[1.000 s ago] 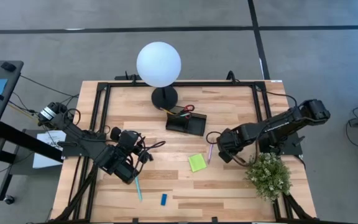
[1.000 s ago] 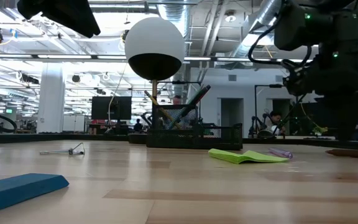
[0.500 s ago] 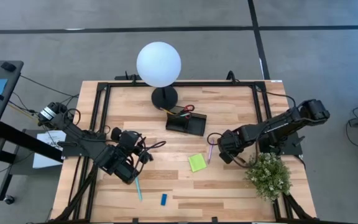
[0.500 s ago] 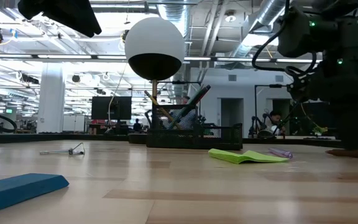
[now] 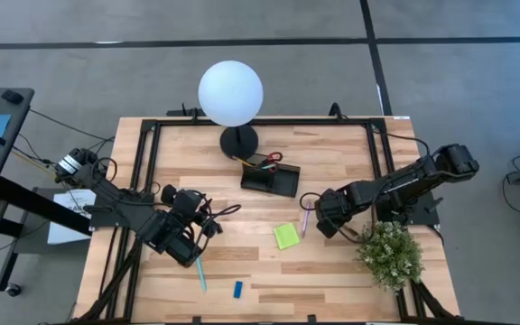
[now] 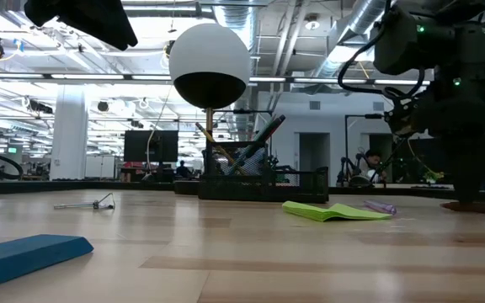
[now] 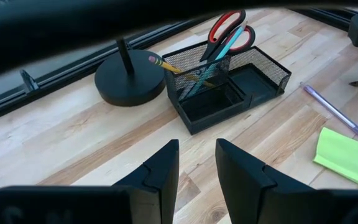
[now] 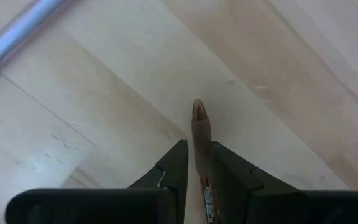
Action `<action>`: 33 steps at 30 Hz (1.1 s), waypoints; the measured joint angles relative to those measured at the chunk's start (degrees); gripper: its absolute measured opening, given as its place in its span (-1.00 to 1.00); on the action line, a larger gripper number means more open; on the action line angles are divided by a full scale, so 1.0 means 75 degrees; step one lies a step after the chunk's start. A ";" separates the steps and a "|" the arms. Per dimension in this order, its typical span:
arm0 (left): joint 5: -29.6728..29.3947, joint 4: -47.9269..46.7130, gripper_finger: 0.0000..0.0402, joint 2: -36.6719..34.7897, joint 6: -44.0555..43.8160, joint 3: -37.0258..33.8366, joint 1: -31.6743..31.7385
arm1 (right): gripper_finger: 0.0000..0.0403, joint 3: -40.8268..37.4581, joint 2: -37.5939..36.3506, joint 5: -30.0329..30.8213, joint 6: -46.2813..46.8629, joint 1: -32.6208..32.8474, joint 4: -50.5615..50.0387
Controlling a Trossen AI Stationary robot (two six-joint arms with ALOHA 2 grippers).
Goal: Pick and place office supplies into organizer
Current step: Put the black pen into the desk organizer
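Observation:
The black mesh organizer (image 5: 270,174) (image 7: 229,81) stands beside the lamp's base and holds red-handled scissors (image 7: 229,31), a light-blue pen and a pencil. On the wood lie a lime-green sticky pad (image 5: 286,236), a purple pen (image 5: 303,219), a light-blue pen (image 5: 200,271) and a blue eraser (image 5: 238,289). My right gripper (image 5: 319,217) (image 8: 196,165) is down at the table right of the purple pen, part shut just above a brown pencil (image 8: 199,124). My left gripper (image 5: 208,221) (image 7: 196,165) hovers open and empty over the table's left half. My right gripper has its two fingers nearly shut over the brown pencil, a short way behind the pencil's pointed tip (image 8: 199,146). The fingers come from above, pointing down. The pencil lies flat on the wood (image 6: 478,206), its tip sticking out ahead of the fingers.
A white globe lamp (image 5: 231,93) on a round black base (image 5: 239,140) stands at the far edge. A green potted plant (image 5: 391,253) sits close to my right arm, on its near side. A thin dark item (image 5: 228,210) lies by my left gripper. Black rails frame the table.
My right gripper has come down a little toward the table, over the pencil lying there. The items on the table have kept their places.

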 joint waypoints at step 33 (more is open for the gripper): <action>0.0006 0.0184 -0.50 0.0000 -0.0045 0.0000 0.0000 | -0.83 0.0061 0.0980 0.0683 -0.1237 0.0175 0.0473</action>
